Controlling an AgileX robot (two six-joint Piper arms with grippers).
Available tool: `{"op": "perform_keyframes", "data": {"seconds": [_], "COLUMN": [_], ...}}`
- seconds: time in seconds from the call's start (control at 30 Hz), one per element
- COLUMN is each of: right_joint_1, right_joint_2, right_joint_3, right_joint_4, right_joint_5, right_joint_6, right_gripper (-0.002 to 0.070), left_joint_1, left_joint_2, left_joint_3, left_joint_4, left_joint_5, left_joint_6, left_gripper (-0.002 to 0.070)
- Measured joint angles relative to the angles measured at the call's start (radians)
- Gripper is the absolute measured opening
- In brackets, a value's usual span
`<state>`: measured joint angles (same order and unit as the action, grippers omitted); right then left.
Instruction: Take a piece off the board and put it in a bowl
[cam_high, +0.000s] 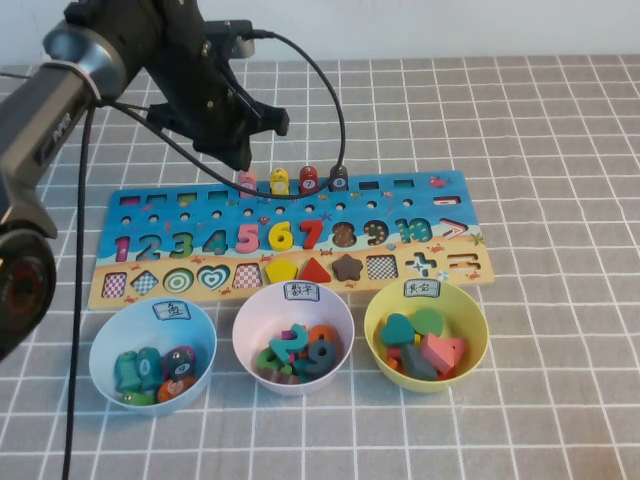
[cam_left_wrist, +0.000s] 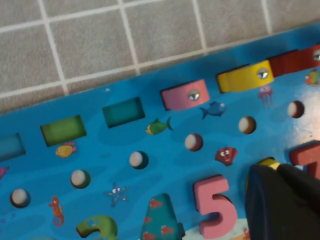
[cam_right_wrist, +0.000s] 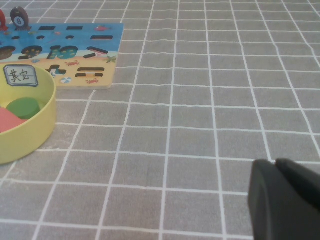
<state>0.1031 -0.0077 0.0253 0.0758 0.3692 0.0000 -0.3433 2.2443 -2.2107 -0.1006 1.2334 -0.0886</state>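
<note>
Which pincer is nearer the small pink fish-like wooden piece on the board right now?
Left. The left pincer hangs just above the small pink fish-like wooden piece. The right pincer is over bare cloth, off to the board's right.

— What do you look like?
— My left arm (cam_high: 60, 90) is glossy black with a silver-grey joint ring, and black cables (cam_high: 330, 90) loop off it.
— And your grippers?
— The left gripper (cam_high: 240, 150) and right gripper (cam_right_wrist: 285, 200) are matte black, with rounded fingers (cam_left_wrist: 280, 200).
</note>
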Motion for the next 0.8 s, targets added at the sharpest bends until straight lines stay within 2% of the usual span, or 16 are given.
{"op": "perform_keyframes", "data": {"seconds": [0.2,0.3,0.4,0.6,0.67,0.8], "right_joint_1": [0.0,0.0,0.0,0.0,0.0,0.0], "right_joint_2": [0.0,0.0,0.0,0.0,0.0,0.0], "right_joint_3": [0.0,0.0,0.0,0.0,0.0,0.0], "right_joint_4": [0.0,0.0,0.0,0.0,0.0,0.0], "right_joint_5": [0.0,0.0,0.0,0.0,0.0,0.0], "right_joint_6": [0.0,0.0,0.0,0.0,0.0,0.0], "right_gripper": [-0.0017,-0.0017,-0.0017,-0.0017,-0.0017,-0.0017], "left_joint_1": [-0.001,-0.002,-0.002,-0.002,-0.002,-0.002], "left_joint_2": [0.02,0.022,0.024,0.034,0.034,0.038], "left_joint_3": [-0.005,-0.007,-0.007,-0.007,-0.007,-0.007], "left_joint_4": [0.012,0.014,0.018,0.025,0.038,0.052], "left_joint_5": [0.003,0.002,-0.006,-0.021,-0.04,-0.076], "left_joint_6": [-0.031,-0.015,-0.001,-0.057,-0.098,-0.149], "left_gripper": [-0.0004,0.0022,0.0106,0.0327,0.0363,0.0384]}}
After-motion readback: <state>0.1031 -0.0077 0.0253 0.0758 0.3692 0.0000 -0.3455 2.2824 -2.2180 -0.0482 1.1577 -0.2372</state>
